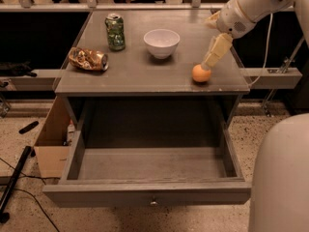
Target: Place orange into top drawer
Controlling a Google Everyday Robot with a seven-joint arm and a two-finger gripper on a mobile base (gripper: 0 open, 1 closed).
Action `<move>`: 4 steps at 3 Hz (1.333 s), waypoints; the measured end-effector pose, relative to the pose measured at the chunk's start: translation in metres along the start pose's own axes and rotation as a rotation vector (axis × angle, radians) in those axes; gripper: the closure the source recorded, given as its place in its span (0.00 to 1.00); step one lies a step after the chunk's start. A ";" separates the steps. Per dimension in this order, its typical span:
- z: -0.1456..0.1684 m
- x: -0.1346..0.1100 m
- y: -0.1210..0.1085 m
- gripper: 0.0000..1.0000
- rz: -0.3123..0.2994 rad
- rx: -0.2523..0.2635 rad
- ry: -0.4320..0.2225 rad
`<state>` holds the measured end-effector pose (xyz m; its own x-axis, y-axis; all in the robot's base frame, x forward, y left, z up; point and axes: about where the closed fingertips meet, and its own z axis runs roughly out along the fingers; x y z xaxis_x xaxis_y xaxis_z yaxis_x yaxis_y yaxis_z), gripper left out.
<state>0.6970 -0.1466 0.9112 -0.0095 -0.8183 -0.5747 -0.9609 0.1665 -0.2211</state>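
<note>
The orange (201, 74) lies on the cabinet top (145, 74) near its front right edge. My gripper (207, 63) reaches down from the upper right on a white arm. Its cream tip sits just above the orange, at or touching its top right side. The top drawer (145, 195) is pulled wide open below the cabinet top. Its inside is bare and its small round knob (153, 203) shows at the centre of the front panel.
On the cabinet top stand a white bowl (161, 42), a green can (115, 31) and a shiny gold-brown crushed can (88, 59). A cardboard box (48, 146) stands on the floor at the left. A white rounded robot part (280, 178) fills the lower right.
</note>
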 end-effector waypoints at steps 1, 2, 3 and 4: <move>0.017 0.011 -0.010 0.00 0.004 -0.018 0.028; 0.023 0.016 -0.010 0.00 0.013 -0.030 0.037; 0.016 0.026 0.001 0.00 0.018 -0.029 0.060; 0.033 0.033 0.016 0.00 0.032 -0.074 0.076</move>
<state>0.6905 -0.1524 0.8624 -0.0584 -0.8529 -0.5188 -0.9776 0.1541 -0.1433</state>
